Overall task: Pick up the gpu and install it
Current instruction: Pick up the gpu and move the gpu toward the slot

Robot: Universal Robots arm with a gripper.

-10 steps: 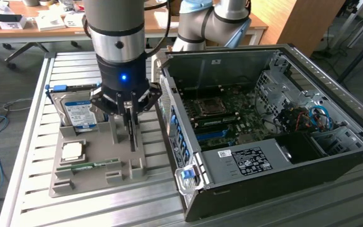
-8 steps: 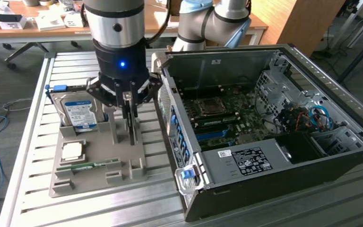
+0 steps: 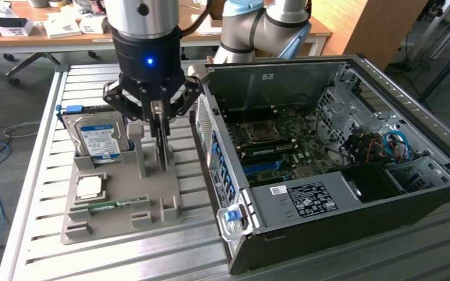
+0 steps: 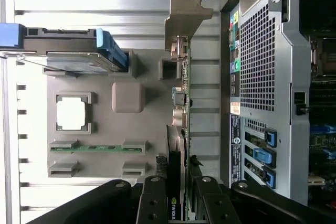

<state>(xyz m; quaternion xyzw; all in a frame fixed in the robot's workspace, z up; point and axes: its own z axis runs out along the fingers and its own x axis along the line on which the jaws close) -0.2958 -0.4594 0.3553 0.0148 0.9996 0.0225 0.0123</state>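
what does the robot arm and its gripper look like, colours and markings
The arm is made of silver-grey tubes with rounded grey joints and a pale blue joint cap. Its wrist ends in a black collar with a small glowing blue light. The gripper is black, with two fingers on hinged, bolted linkage bars.

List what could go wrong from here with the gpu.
1. The gpu stands on edge in a slot of the grey holder, under the claw; a tilted lift might jam it or drag the holder along.
2. The open computer case stands close beside the holder, so a low sideways swing could knock the card against its wall.
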